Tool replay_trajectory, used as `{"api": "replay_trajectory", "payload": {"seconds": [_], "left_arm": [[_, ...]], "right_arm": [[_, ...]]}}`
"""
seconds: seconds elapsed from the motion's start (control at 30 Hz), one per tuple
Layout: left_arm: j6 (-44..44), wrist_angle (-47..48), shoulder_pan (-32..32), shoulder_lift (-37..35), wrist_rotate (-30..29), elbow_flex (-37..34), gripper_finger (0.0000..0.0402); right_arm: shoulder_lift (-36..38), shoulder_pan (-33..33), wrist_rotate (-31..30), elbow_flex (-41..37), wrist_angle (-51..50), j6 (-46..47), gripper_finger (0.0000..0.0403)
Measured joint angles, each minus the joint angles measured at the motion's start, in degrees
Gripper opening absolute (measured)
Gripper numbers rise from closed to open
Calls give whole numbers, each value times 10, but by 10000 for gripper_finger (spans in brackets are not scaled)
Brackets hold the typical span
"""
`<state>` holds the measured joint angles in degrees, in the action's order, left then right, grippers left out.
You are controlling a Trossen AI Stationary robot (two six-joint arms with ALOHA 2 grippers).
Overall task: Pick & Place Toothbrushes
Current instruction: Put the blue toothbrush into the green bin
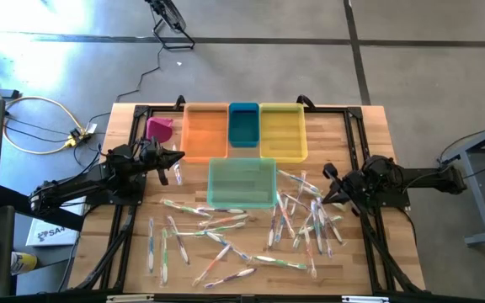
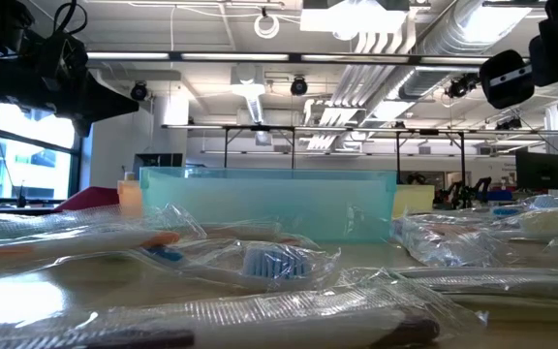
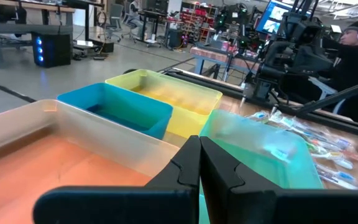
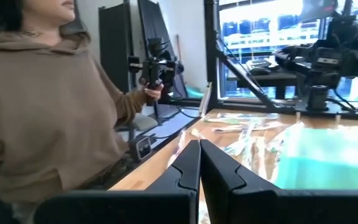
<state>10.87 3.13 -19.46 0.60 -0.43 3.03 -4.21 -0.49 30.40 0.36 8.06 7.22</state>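
Observation:
Many pale toothbrushes in clear wrappers lie flat and scattered on the wooden table's near half point(image 1: 217, 231), with a denser heap to the right point(image 1: 306, 215). Some also show close up in the low view point(image 2: 260, 262). My left gripper point(image 1: 178, 158) hovers shut at the table's left side, beside the orange bin point(image 1: 205, 130), and points toward the bins point(image 3: 199, 149). My right gripper point(image 1: 327, 172) hovers shut at the right side, above the heap's far end point(image 4: 199, 152). Neither gripper holds anything.
An orange bin, a blue bin point(image 1: 243, 124) and a yellow bin point(image 1: 283, 130) stand in a row at the far edge. A teal bin point(image 1: 242, 181) sits in front of them. A magenta piece point(image 1: 160, 128) lies far left. A person in a brown hoodie point(image 4: 42, 93) stands by the table.

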Motion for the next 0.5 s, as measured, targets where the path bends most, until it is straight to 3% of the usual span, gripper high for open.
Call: {"api": "replay_trajectory", "payload": {"seconds": [0.5], "left_arm": [[0, 0, 0, 0, 0, 0, 0]], "right_arm": [[0, 0, -19, 0, -1, 0, 2]]}}
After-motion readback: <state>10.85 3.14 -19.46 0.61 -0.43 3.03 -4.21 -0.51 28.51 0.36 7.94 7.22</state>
